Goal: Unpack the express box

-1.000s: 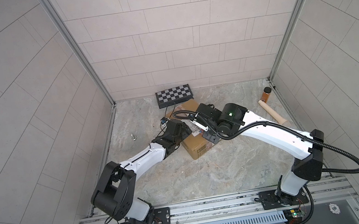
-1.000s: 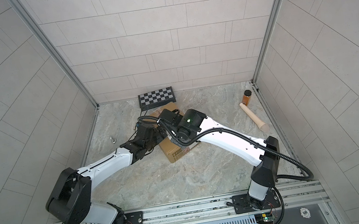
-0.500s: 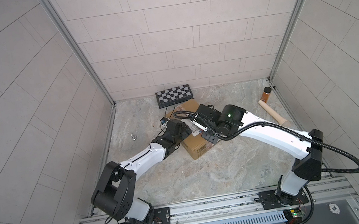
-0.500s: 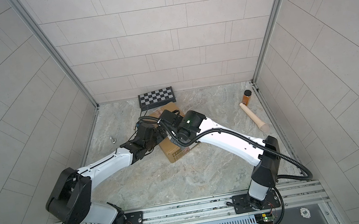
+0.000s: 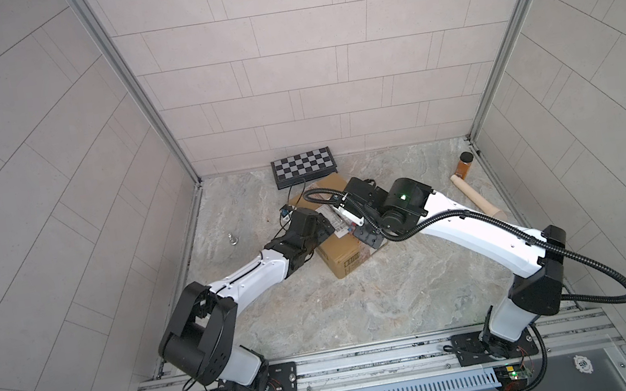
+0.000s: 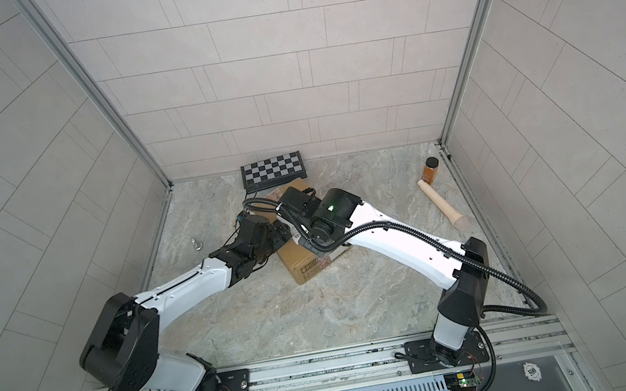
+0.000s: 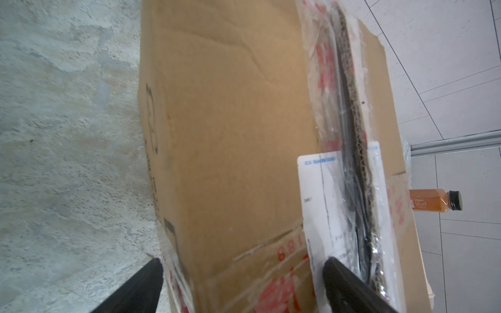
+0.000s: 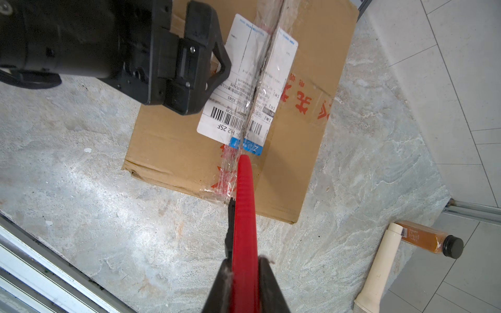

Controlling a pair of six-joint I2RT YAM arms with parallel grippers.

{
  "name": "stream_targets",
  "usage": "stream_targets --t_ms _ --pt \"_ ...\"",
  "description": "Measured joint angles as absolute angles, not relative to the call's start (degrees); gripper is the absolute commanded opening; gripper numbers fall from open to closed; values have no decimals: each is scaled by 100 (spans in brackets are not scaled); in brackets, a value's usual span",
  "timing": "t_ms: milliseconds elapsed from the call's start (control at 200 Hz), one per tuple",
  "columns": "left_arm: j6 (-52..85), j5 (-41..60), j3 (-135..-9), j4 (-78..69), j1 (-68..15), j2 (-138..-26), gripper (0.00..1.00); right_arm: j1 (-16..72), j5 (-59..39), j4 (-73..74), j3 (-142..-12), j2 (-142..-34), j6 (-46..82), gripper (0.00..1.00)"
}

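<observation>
**Red cutter on the seam, and only my right arm has moved**

Compared with a second ago, I see a slight shift in my right arm and none in my left. The express box [image 8: 298, 135] lies where it lay, directly under both pincers on the stone floor [image 8: 81, 189].

My right pincer [image 8: 244, 267] is clamped on the red cutter [image 8: 245, 206]. Its tip sits ahead of the jaws on the taped seam, just short of the white label [image 8: 238, 54].

My left pincer [image 7: 241, 263] stands wide open and holds nothing. One finger [image 7: 341, 281] rests on the label and the other hangs beside the carton's side wall, so the jaws straddle its top edge. Beyond the finger on the label the seam already gapes, with corrugated edges showing.

I read this small shift as slow movement mid-cut. The wrinkled tape between the cutter tip and the box edge nearest the right pincer looks uncut, and the flaps are down.
</observation>
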State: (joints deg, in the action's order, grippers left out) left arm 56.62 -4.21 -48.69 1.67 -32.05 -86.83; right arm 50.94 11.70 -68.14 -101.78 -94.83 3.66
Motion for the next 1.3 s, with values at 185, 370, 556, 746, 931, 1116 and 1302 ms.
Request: stream_targets --t_ms 185,370,556,746,931,1116,1302 --pt "5662 -421 -4869 169 -3205 -8683 95 5094 1188 -6928 -10298 -9483 349 0" --pt "5664 -421 -4869 169 -3205 -8691 95 5068 1313 -7087 -10597 -9421 346 0" --pt "5662 -421 -4871 169 -3205 -8696 95 5039 1363 -7096 -10530 -9292 351 0" --pt "5666 -421 -4869 169 -3205 -8694 95 5033 1264 -7057 -10335 -9288 375 0" --pt "5682 -416 -4869 169 -3205 -8696 95 5035 1063 -6879 -10245 -9288 390 0" --pt "5686 -416 -4869 167 -3205 -8696 95 5035 954 -6744 -10132 -9288 390 0" --pt "5699 -414 -4866 167 -3205 -8696 95 5035 967 -6707 -10079 -9288 390 0"
